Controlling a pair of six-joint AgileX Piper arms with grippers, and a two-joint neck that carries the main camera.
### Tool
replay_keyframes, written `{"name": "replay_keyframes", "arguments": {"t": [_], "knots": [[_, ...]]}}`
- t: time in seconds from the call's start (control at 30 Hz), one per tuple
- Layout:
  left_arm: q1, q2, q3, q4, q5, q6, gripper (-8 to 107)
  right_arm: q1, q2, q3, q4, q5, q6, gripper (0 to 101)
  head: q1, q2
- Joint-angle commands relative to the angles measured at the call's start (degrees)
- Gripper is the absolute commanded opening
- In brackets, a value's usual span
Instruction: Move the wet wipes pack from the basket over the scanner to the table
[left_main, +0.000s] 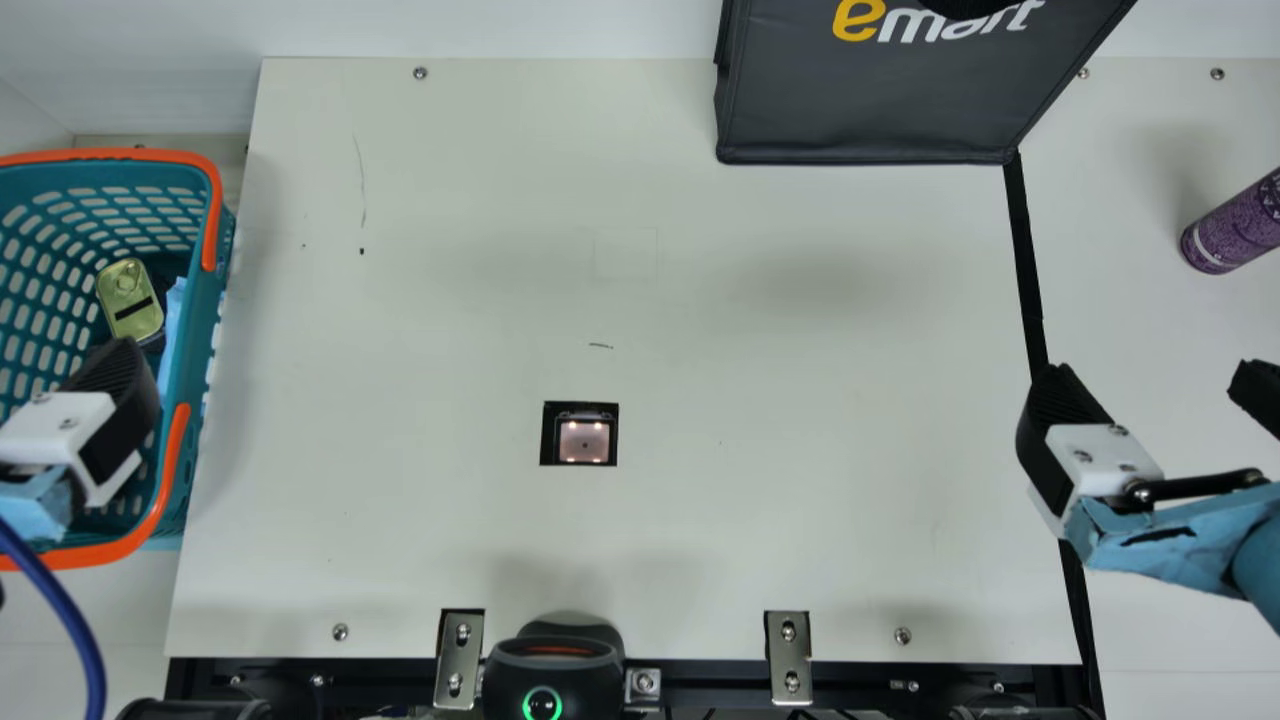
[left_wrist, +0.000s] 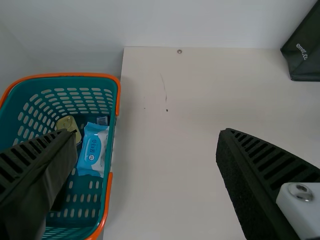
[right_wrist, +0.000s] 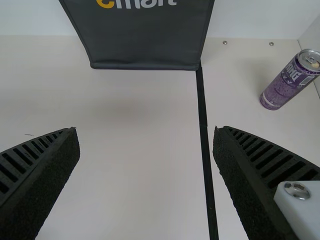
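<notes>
Going by a clock face laid over the main view, can spot the blue-and-white wet wipes pack (left_wrist: 93, 150) down in the teal basket (left_main: 216, 330) at nine o'clock, along the basket's three o'clock wall, with a gold tin (left_main: 130, 298) at about ten o'clock from it. Got the left gripper (left_main: 115, 395) at nine too, above the basket, fingers spread wide, holding nothing. Can see the right gripper (left_main: 1155, 372) at three, also wide open and gripping nothing. Would put the scanner (left_main: 584, 440) just off the centre towards seven, set in the cream table (left_main: 750, 500). Also got a dark bag (left_main: 870, 110) between one and two, a purple can (left_main: 1225, 225) between two and three, and a black device (left_main: 550, 670) with a green ring light near half past six.
</notes>
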Motion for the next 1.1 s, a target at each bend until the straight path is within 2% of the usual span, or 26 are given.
{"name": "replay_keyframes", "arguments": {"t": [0.0, 0.47, 0.9, 1.07], "knots": [[0.00, 0.00, 0.00, 0.00, 0.00, 0.00, 90, 0.00, 0.00, 0.00, 0.00, 0.00, 0.00, 95, -1.75, 1.52], [0.00, 0.00, 0.00, 0.00, 0.00, 0.00, 90, 0.00, 0.00, 0.00, 0.00, 0.00, 0.00, 95, -1.75, 20.18], [-0.05, 0.05, -0.01, 0.04, -0.04, -0.05, 90, 0.00, 0.00, 0.00, 0.00, 0.00, 0.00, 95, -1.75, 20.18], [2.98, 1.95, -0.19, 1.05, -1.18, -2.72, 90, 0.00, 0.00, 0.00, 0.00, 0.00, 0.00, 95, -1.75, 20.18]]}}
